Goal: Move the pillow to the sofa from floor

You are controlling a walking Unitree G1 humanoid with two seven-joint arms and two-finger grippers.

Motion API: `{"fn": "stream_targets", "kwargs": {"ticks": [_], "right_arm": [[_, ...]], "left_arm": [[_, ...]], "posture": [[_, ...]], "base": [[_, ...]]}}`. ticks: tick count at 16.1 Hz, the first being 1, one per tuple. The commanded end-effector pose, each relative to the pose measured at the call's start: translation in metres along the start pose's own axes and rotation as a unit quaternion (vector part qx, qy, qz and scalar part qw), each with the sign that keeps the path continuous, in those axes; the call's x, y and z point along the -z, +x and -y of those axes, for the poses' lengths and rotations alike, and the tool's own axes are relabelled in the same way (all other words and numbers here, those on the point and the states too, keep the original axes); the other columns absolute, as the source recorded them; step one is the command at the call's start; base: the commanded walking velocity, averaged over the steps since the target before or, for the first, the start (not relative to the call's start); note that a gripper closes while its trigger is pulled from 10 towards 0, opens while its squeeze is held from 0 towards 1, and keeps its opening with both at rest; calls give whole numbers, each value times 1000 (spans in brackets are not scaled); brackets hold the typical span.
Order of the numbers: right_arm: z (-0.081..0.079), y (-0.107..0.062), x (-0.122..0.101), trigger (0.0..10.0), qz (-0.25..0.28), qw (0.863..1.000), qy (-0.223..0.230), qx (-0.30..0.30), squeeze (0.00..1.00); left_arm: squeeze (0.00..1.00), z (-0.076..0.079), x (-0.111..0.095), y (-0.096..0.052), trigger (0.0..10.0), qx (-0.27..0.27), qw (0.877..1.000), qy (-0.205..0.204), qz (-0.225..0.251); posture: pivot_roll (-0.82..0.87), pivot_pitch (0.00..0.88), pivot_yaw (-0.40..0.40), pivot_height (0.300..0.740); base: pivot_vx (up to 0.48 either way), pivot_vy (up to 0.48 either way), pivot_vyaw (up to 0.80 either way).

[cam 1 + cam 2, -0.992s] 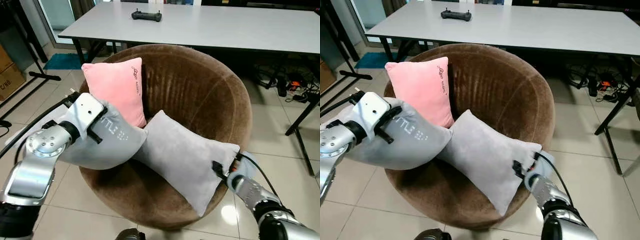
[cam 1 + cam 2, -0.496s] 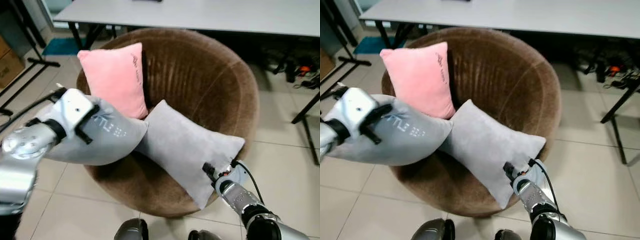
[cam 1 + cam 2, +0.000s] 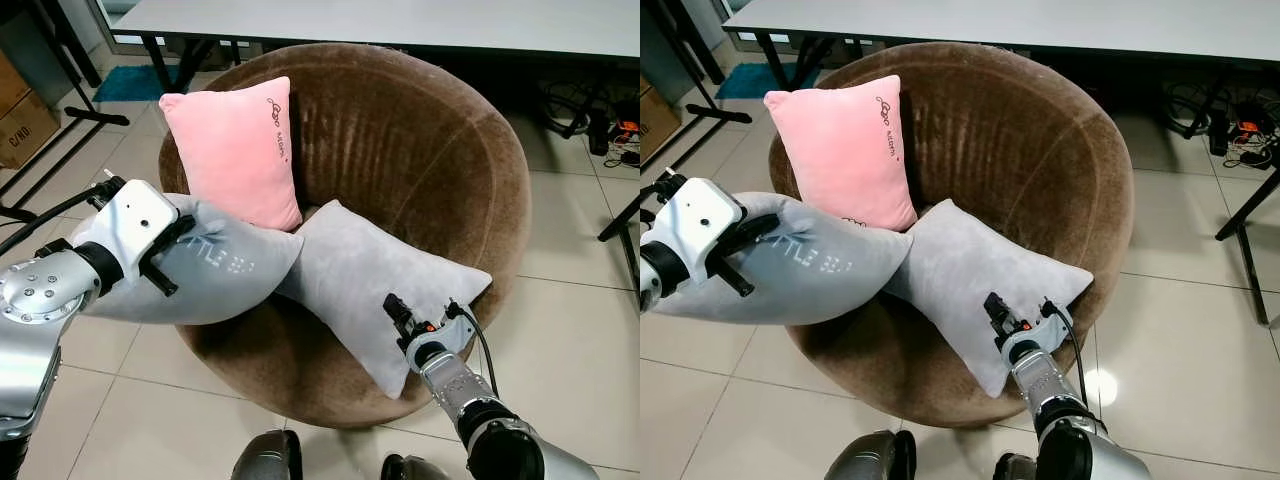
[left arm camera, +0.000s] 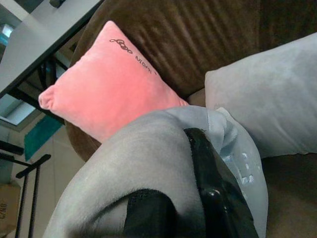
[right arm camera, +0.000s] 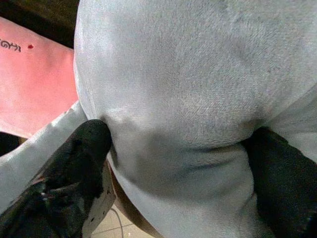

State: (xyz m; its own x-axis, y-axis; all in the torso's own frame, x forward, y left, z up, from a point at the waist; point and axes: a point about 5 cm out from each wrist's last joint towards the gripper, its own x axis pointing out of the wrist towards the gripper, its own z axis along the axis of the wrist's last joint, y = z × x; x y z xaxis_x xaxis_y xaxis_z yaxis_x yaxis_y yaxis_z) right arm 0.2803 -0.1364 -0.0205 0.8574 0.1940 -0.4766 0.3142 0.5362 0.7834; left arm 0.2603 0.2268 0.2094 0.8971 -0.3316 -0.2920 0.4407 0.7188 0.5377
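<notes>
Left hand [image 3: 160, 262] grips lettered pillow [image 3: 215, 280] overhanging sofa [image 3: 420, 150] rim: may slide floorward. Right hand [image 5: 173, 163] pinches grey pillow [image 3: 380, 285].

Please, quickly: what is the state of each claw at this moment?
Left claw: closed on the grey pillow with lettering.
Right claw: its fingers press into the plain grey pillow, gripping it.

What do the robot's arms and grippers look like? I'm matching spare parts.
Both arms are silver metal with rounded joints and black collars. The left gripper sits on a white boxy wrist housing, with black cables trailing behind. The right gripper has long black fingers, orange-red marks at the wrist and a black looping cable.
</notes>
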Motion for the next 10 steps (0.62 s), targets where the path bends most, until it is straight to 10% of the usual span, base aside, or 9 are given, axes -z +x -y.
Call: {"fn": "stream_targets", "kwargs": {"ticks": [1, 10], "right_arm": [[-10, 3, 7, 0, -12, 1000, -4, -20, 0], [-9, 3, 20, 0, -43, 999, -28, -9, 0]], "left_arm": [[0, -3, -10, -4, 10000, -9, 1000, 18, 17], [0, 1, -7, -5, 10000, -6, 1000, 15, 14]], "posture": [[316, 149, 91, 740], [299, 144, 88, 740]], "base": [[0, 0, 0], [0, 0, 0]]}}
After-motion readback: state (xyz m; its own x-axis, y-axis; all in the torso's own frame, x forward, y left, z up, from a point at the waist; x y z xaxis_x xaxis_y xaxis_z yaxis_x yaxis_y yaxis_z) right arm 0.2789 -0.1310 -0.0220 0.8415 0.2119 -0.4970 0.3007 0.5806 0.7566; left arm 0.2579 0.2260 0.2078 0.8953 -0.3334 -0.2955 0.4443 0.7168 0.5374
